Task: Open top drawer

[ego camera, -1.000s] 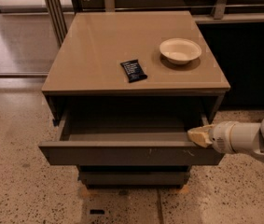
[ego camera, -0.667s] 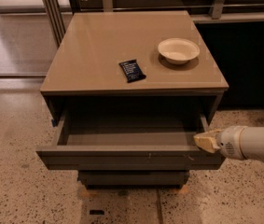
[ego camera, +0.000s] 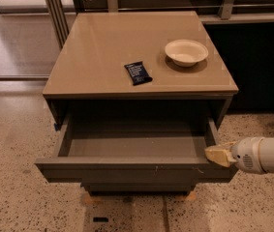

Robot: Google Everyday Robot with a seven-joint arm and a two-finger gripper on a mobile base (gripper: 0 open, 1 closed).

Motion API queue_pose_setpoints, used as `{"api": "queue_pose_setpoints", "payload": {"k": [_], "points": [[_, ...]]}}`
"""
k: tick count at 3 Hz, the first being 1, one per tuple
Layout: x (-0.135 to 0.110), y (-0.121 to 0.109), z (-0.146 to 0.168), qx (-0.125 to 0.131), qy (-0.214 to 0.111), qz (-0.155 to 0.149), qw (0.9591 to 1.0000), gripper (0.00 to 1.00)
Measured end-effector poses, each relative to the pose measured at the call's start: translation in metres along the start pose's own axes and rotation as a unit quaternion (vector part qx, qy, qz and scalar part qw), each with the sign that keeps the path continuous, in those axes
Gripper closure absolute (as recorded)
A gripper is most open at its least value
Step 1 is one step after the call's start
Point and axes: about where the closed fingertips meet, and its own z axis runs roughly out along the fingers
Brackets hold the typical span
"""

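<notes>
The top drawer (ego camera: 127, 170) is dark grey and handleless, pulled well out of the cabinet, its inside bare, with small pale scratches on its front right of centre. My gripper (ego camera: 216, 154) comes in from the right on a white arm. Its pale tips rest against the drawer's right front corner, at the top edge of the right side wall.
The tan cabinet top (ego camera: 98, 57) carries a dark snack packet (ego camera: 138, 73) and a cream bowl (ego camera: 186, 51). A lower drawer (ego camera: 136, 188) shows beneath. The floor is speckled terrazzo (ego camera: 15, 197). Metal posts (ego camera: 56, 8) and a dark wall stand behind.
The drawer has slid further out toward the camera, and my gripper has moved with its right front corner, lower in the picture.
</notes>
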Motion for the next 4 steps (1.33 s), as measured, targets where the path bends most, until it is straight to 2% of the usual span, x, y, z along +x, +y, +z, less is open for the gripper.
{"api": "queue_pose_setpoints", "payload": {"k": [1, 2, 3, 4], "points": [[0.005, 0.004, -0.004, -0.011, 0.005, 0.003, 0.9999, 1.00], [-0.010, 0.001, 0.001, -0.022, -0.036, -0.007, 0.9991, 1.00], [-0.060, 0.005, 0.010, -0.040, -0.123, -0.056, 0.9900, 1.00], [-0.076, 0.021, 0.017, -0.052, -0.136, -0.107, 0.9835, 0.82]]}}
